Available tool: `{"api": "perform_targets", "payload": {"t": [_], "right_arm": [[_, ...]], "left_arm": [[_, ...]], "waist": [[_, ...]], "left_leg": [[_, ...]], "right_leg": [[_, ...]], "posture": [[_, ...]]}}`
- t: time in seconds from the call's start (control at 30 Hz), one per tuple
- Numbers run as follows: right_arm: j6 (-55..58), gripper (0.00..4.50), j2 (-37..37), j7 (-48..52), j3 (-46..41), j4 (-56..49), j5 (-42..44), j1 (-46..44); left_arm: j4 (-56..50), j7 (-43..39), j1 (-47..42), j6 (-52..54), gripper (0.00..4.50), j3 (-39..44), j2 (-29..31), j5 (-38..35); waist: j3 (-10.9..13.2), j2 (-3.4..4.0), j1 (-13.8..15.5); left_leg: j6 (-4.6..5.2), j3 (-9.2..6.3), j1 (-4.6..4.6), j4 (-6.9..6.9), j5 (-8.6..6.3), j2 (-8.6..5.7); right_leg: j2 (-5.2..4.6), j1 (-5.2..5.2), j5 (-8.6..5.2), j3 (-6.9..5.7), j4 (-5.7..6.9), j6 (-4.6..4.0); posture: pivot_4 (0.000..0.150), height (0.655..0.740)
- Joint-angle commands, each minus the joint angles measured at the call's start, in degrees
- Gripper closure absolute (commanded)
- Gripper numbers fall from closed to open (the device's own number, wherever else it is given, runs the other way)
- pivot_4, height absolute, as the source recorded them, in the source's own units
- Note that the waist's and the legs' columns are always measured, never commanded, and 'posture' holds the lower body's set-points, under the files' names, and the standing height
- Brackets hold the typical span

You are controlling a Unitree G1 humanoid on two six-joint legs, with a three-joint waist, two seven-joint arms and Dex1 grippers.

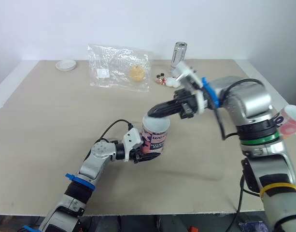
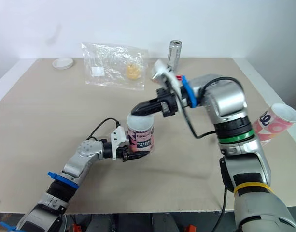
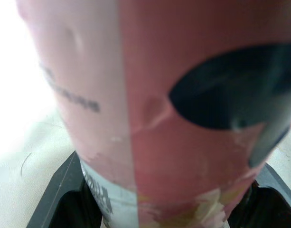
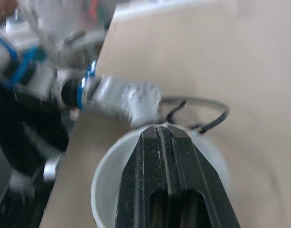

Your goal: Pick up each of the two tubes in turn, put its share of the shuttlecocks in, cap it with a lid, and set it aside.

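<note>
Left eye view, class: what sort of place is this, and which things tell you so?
Probably a robot test room or lab, not a home: a beige table against a blank white wall, carrying a few props, such as a pink tube and a clear plastic bag.

Both head views look forward and down over the table (image 1: 41, 145) from beyond its near edge, sharing the whole surface up to its far edge. The left wrist view sits very near the side of the tube (image 3: 159, 156); the right wrist view looks down onto that tube's top, also close
</note>
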Motion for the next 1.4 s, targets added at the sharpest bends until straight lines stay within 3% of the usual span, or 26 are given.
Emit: {"api": "perform_targets", "payload": {"t": [0.03,0.17,0.2,0.27,0.3,0.33,0.73,1.4], "right_arm": [[-0.65,3.12,-1.55,-3.92,-9.30,-1.18,4.28,2.43],[-2.80,1.38,-2.56,-7.82,-15.54,-3.98,6.58,9.09],[-3.60,0.74,-2.76,-8.78,-17.02,-5.30,6.88,12.19],[-7.17,0.03,-3.48,-9.40,-18.24,-7.67,6.10,18.11],[-9.06,0.00,-4.19,-9.05,-18.08,-8.74,5.40,20.79],[-10.88,0.00,-4.58,-8.78,-17.82,-9.60,4.90,22.80],[-24.14,0.00,-4.03,-6.35,-9.04,-14.81,1.04,39.12],[-45.81,0.00,5.58,-5.03,1.37,2.46,-8.08,35.59]], "left_arm": [[0.21,-0.17,0.07,0.65,1.75,0.27,1.66,0.81],[-0.13,-1.08,0.24,-0.06,1.75,0.06,2.28,0.75],[-0.23,-1.34,0.24,-0.51,1.17,0.16,2.44,0.62],[-0.38,-1.67,0.19,-1.08,0.70,0.63,2.61,0.08],[-0.44,-1.89,0.14,-1.50,0.23,0.83,2.69,-0.17],[-0.49,-2.14,0.07,-1.80,0.07,0.97,2.77,-0.42],[-2.17,-5.25,0.20,-4.79,0.07,2.23,4.75,-1.87],[-19.05,-4.81,10.46,1.11,0.07,8.64,12.58,-9.10]], "waist": [[0.00,0.00,0.05],[0.02,0.01,-0.07],[0.02,0.01,-0.10],[0.02,-0.01,-0.04],[0.02,0.00,0.00],[0.04,0.03,0.01],[0.26,0.12,-0.09],[0.38,-0.05,0.04]], "left_leg": [[0.01,0.00,0.00,-0.01,-0.01,0.00],[0.07,0.03,0.01,-0.04,-0.06,0.00],[0.08,0.02,0.02,-0.06,-0.06,0.01],[0.10,0.01,0.03,-0.08,-0.07,0.01],[0.10,-0.01,0.02,-0.08,-0.07,0.01],[0.10,0.00,0.01,-0.08,-0.07,0.00],[0.09,0.10,-0.02,-0.03,-0.07,-0.05],[0.08,0.09,0.02,-0.01,-0.07,-0.02]], "right_leg": [[0.00,0.00,0.00,0.01,-0.02,0.00],[0.01,-0.01,-0.01,0.03,-0.06,0.00],[0.03,0.00,-0.01,0.03,-0.06,-0.02],[0.03,0.01,-0.03,0.03,-0.06,-0.01],[0.03,0.03,-0.05,0.02,-0.06,0.00],[0.02,0.02,-0.05,0.03,-0.07,0.02],[-0.03,0.00,-0.01,0.13,-0.12,0.13],[-0.03,0.05,0.01,0.10,-0.12,0.11]], "posture": [[0.150,0.7400],[0.150,0.7400],[0.150,0.7400],[0.150,0.7400],[0.150,0.7400],[0.150,0.7400],[0.150,0.7400],[0.150,0.7400]]}}
